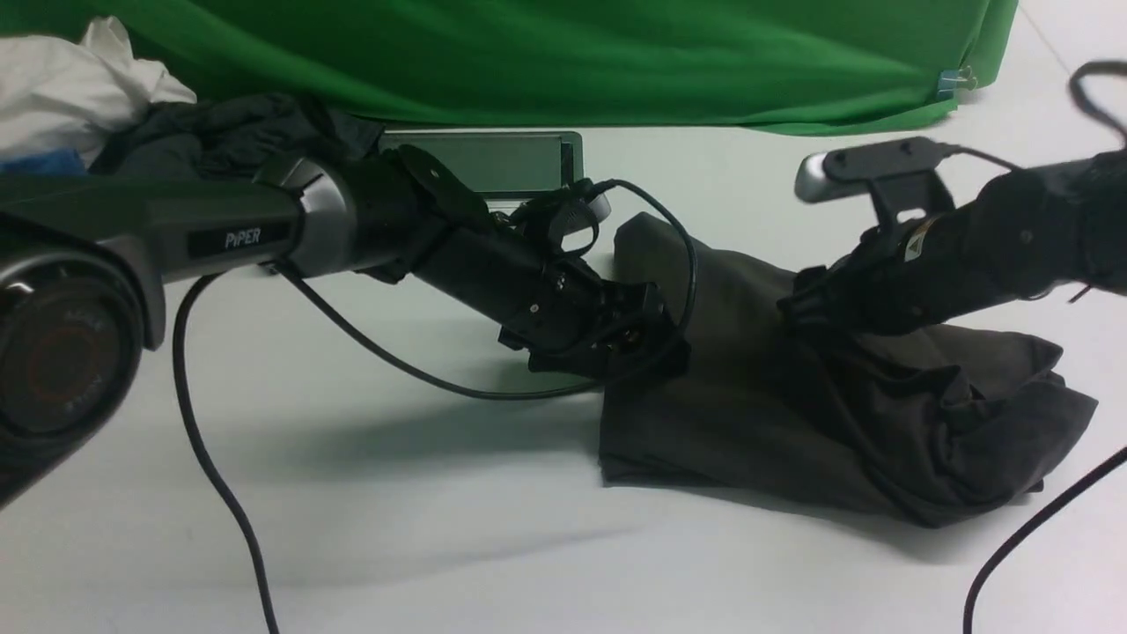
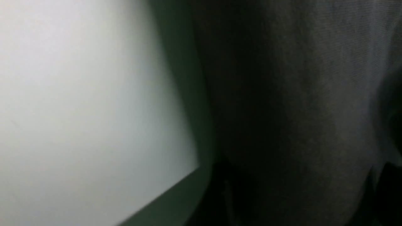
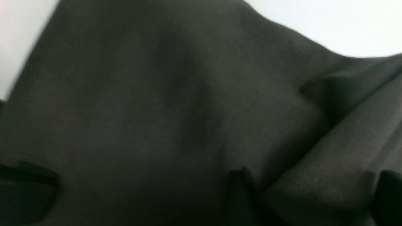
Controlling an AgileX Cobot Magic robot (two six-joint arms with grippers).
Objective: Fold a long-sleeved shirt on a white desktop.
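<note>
Your long-sleeved shirt (image 1: 748, 423) lies bunched on white desktop (image 1: 396, 546), right of centre, on near side of cable hatch (image 1: 493, 163). Your left gripper (image 1: 647, 342) sits at shirt's left edge, against cloth. Right gripper (image 1: 797, 308) is pressed into shirt's middle. Jaw opening, both claws: open. Hold, both claws: cannot tell. Wrist views are blurred, with dark fabric beside white desktop.

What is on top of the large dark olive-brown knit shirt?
On the shirt, the black left gripper sits at the left edge, the black right gripper near the middle. Cannot tell whether either grips cloth.
</note>
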